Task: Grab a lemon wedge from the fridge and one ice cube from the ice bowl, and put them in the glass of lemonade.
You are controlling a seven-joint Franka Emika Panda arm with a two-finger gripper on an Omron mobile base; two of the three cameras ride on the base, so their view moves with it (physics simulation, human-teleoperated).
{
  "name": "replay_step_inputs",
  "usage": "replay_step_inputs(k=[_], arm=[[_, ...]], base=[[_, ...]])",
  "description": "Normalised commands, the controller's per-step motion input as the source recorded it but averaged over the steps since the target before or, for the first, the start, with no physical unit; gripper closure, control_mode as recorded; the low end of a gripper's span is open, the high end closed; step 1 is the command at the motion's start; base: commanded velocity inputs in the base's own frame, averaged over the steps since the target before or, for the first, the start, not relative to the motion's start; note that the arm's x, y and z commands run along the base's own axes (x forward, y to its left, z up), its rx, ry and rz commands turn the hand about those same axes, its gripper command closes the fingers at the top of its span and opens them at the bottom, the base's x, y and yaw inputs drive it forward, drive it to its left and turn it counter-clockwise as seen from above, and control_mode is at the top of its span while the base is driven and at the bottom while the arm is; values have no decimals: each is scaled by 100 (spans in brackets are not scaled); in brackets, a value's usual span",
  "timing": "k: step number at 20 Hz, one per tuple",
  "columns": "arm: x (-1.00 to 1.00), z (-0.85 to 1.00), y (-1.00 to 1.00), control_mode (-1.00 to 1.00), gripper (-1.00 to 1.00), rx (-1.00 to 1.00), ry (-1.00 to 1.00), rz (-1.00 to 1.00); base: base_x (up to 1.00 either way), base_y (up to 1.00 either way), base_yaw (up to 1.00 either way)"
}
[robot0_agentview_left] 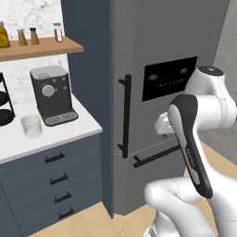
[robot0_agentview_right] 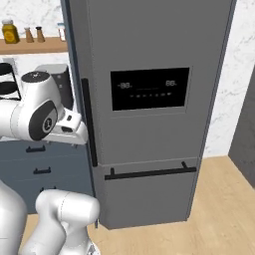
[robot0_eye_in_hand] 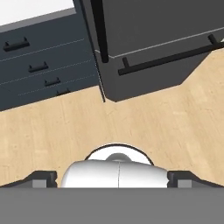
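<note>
The fridge is shut, black bar handle running down its left edge. The gripper is held up in front of it, pointed down at the wood floor, fingers spread wide with nothing gripped. The glass is sat on the counter beside the coffee machine

White stone counter carrying a dark grey coffee machine and a pale translucent tumbler just beside it, wooden wall shelf holding small bottles and shakers
</note>
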Motion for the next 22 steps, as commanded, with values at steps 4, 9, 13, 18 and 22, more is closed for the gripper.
replay_step_inputs(k=[4,9,13,18,22], arm=[[0,0,0,100,-100,0,0,0],[0,0,0,100,-100,0,0,0],[0,0,0,100,-100,0,0,0],[-18,1,0,-100,-100,0,-4,0],[-31,5,0,-100,-100,0,-4,1]], base=[[-36,29,-16],[-25,3,-5],[-15,2,0],[-2,0,0],[0,0,0]])
